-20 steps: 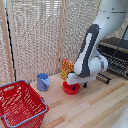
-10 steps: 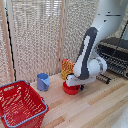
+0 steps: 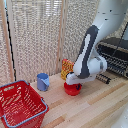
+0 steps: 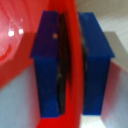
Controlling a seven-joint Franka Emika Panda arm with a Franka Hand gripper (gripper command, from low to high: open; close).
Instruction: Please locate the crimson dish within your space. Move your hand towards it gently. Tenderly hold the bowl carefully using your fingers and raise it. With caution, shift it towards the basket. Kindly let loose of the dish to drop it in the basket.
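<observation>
Crimson dish: the small red bowl (image 3: 72, 89) sits on the wooden surface (image 3: 95, 107), about the middle of the exterior view, right under the arm's end.
Gripper: the white gripper block (image 3: 73, 80) is down at the bowl, its lower end hidden at the bowl's rim in the exterior view.
Jaws: in the wrist view the two blue fingers (image 4: 50, 65) stand one on each side of the bowl's thin red wall (image 4: 74, 70), pressed close against it; they look clamped on the rim.
Bowl's height: from the exterior view I cannot tell whether it has left the surface; it looks to be resting there.
Basket: the big red basket (image 3: 20, 104) with its blue-grey rim stands at the exterior view's lower left, well apart from the bowl.
Blue cup: a blue cup (image 3: 43, 82) stands upright between the basket and the bowl, nearer the slatted screen (image 3: 35, 40) behind.
Behind the bowl: an orange and yellow patterned item (image 3: 66, 68) leans by the screen, partly hidden by the arm (image 3: 92, 47).
Far right: a dark wire rack (image 3: 116, 57) sits at the exterior view's right edge.
</observation>
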